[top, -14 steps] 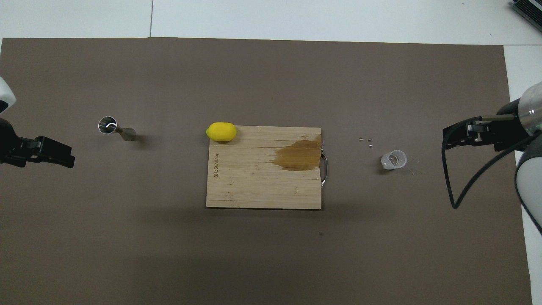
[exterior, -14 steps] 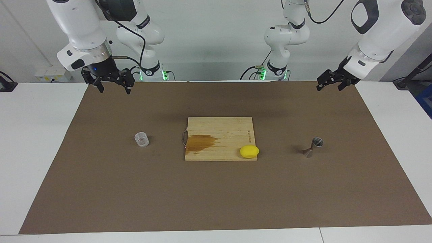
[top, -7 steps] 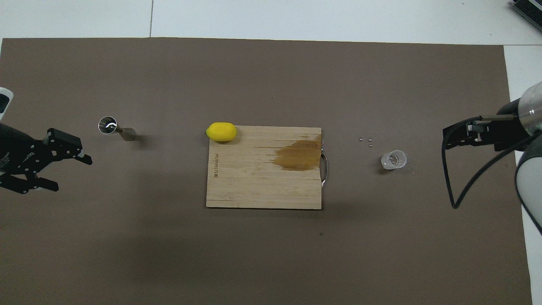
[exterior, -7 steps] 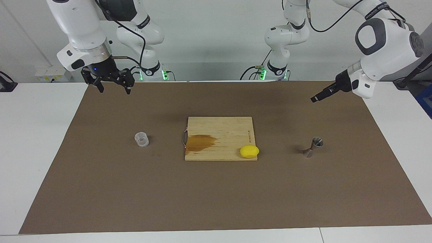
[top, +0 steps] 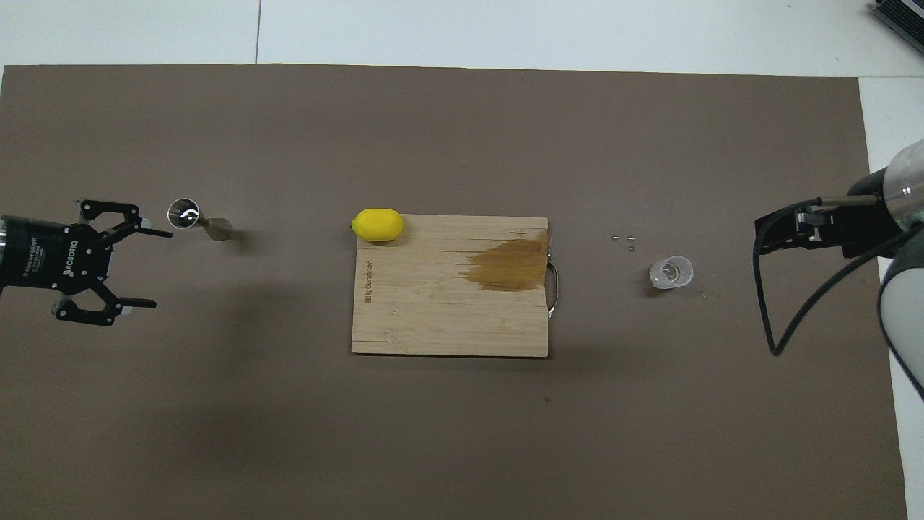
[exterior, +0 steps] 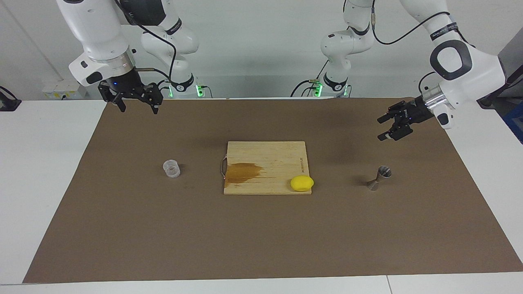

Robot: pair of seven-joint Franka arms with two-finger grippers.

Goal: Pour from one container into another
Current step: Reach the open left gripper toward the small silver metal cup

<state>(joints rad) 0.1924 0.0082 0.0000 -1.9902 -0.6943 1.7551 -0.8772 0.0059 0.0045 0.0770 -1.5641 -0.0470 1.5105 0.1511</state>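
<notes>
While both tools are spread and grasping nothing, the step in hand looks like a first reach, with no pouring begun. Taking the board [exterior: 265, 167] as landmark: the cup [exterior: 171, 168] stands upright on the mat toward the right arm's end of the bench, well apart from the board; the jigger [exterior: 380, 177] stands toward the left arm's end, also well apart. A lemon [exterior: 302, 183] sits at the board's corner on the jigger's side. The left tool [exterior: 382, 127] hangs in the air near the jigger, turned sideways; the right tool [exterior: 137, 106] waits high above the mat's edge at the cup's end. To do this well, I would bring the left tool level with the jigger's narrow waist, straddle it squarely, and close gently so it does not tip.
</notes>
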